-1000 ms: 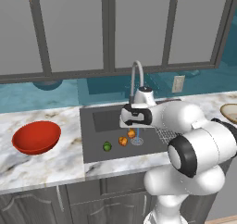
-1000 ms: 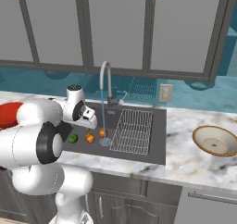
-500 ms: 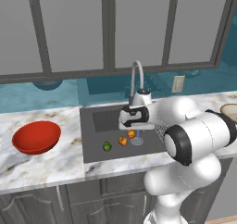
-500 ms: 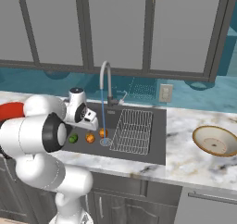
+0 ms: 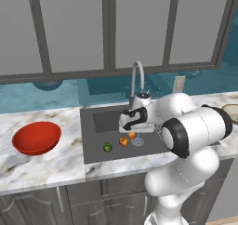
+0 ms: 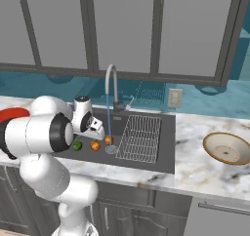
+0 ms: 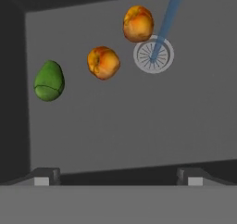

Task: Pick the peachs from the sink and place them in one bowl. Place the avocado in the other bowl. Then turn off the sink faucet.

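Left base view: my claw (image 5: pixel 126 122) has swung further over sink (image 5: pixel 95 149), above peaches. Right base view: water runs from faucet (image 6: pixel 112 86). Hand view: claw spread wide, empty; two peaches (image 7: pixel 103 62) beside drain (image 7: pixel 153 54), avocado (image 7: pixel 49 81) farther off. First pick not begun.

Flanking base views, sink (image 5: pixel 97 122) shared

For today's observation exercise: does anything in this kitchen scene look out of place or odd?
Yes. The sink faucet is running, its blue stream falling on the drain. Two peaches and an avocado lie loose in the sink, while the red bowl and tan bowl hold nothing.
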{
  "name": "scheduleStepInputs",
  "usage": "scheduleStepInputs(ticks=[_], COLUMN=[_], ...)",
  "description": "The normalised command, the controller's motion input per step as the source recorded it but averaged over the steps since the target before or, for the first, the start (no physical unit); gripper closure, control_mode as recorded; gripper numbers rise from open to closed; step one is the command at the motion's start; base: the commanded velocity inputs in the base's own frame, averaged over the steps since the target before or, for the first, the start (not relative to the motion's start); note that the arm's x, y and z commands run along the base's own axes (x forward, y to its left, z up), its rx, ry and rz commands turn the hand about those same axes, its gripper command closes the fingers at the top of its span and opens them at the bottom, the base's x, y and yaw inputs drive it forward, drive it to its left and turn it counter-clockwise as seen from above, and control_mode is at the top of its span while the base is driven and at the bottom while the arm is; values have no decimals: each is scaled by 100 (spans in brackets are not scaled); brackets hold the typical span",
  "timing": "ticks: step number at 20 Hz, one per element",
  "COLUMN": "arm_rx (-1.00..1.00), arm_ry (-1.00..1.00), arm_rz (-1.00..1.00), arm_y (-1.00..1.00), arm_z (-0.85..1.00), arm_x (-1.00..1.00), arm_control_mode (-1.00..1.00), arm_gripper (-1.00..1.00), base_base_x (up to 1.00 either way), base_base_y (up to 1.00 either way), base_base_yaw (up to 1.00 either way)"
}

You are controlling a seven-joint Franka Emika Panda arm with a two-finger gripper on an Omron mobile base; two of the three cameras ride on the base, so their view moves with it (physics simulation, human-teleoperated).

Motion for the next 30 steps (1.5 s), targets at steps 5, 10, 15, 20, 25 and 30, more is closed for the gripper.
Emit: scheduleStepInputs(ticks=[5,10,15,20,25,30], arm_rx=[0,0,0,0,0,0], arm_ry=[0,0,0,0,0,0], arm_rz=[0,0,0,0,0,0], arm_y=[0,2,7,7,3,0], arm_z=[-15,-18,-19,-20,-18,-14], arm_x=[10,10,12,12,14,24], arm_control_mode=[-100,-100,-100,-100,-100,-100], arm_gripper=[-100,-100,-100,-100,-100,-100], base_base_x=[0,0,0,0,0,0], base_base_y=[0,0,0,0,0,0], base_base_yaw=[0,0,0,0,0,0])
